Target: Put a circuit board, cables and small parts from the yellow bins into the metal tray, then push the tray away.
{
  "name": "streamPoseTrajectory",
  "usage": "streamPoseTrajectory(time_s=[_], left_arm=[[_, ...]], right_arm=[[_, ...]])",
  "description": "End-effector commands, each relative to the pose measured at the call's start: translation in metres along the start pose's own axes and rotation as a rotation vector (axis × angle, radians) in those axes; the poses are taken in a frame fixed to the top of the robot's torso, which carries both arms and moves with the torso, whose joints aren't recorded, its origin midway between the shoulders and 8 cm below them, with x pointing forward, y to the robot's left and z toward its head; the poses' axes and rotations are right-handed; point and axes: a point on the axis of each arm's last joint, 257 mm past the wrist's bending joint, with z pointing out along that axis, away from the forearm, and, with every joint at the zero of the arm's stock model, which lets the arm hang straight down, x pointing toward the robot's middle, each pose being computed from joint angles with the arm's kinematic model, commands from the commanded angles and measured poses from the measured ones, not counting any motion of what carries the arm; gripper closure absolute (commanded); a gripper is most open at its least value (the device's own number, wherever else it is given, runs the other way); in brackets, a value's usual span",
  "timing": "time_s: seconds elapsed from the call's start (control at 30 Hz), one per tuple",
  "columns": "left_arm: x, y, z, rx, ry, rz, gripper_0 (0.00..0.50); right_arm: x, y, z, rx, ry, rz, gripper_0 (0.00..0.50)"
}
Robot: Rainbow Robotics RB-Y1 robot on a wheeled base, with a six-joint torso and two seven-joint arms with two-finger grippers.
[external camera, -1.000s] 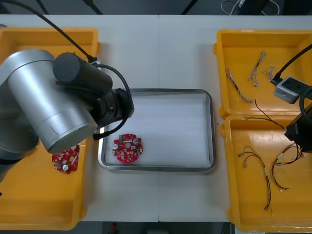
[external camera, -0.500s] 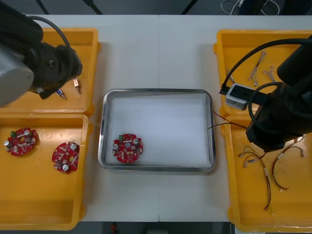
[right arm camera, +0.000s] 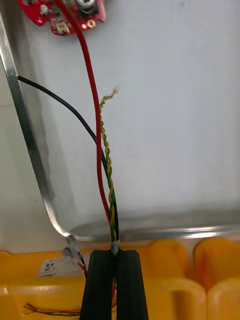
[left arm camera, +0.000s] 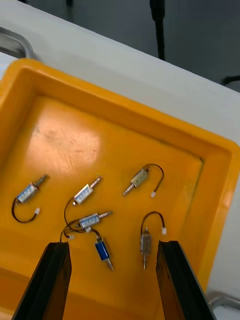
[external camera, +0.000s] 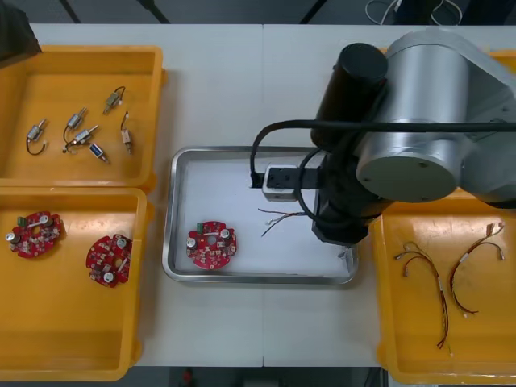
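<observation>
My right gripper (right arm camera: 117, 262) is shut on a red and yellow cable (right arm camera: 106, 160) that also has a black strand. The cable hangs over the white inside of the metal tray (right arm camera: 31, 145). In the front view the right arm (external camera: 411, 121) covers the tray's right side, and the cable's loose ends (external camera: 278, 218) trail toward the tray's middle. A round red circuit board (external camera: 211, 244) lies in the tray's near left corner. My left gripper (left arm camera: 115, 280) is open above the far left yellow bin (left arm camera: 60, 145), over several small metal parts (left arm camera: 90, 192).
Two more circuit boards (external camera: 109, 260) lie in the near left bin (external camera: 72, 339). Red and yellow cables (external camera: 439, 278) lie in the near right bin (external camera: 451, 363). The left arm (external camera: 12, 32) sits at the far left corner. Bare table (external camera: 258, 81) lies beyond the tray.
The right arm swung left from the right bins to over the tray, carrying the cable. The left arm drew back to the far left corner, uncovering the left bins.
</observation>
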Motion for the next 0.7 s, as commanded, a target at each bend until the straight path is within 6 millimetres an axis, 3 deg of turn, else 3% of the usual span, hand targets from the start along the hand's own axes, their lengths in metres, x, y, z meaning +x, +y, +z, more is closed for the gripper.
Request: streamPoseTrajectory(time_s=[0.03, 0.2, 0.4, 0.7], left_arm=[[-0.076, 0.021, -0.014, 0.006, -0.131, 0.009, 0.0], [-0.101, 0.051, -0.004, -0.035, -0.141, 0.094, 0.0], [-0.113, 0.068, 0.006, -0.041, -0.115, 0.277, 0.0], [-0.11, 0.063, 0.019, 0.016, -0.078, 0.511, 0.0]], right_arm=[[-0.03, -0.001, 0.004, 0.021, -0.04, -0.118, 0.5], [-0.033, 0.005, 0.025, 0.016, -0.022, -0.195, 0.5], [-0.034, 0.01, 0.052, 0.028, -0.002, -0.221, 0.5], [-0.034, 0.014, 0.083, 0.015, 0.024, -0.217, 0.5]])
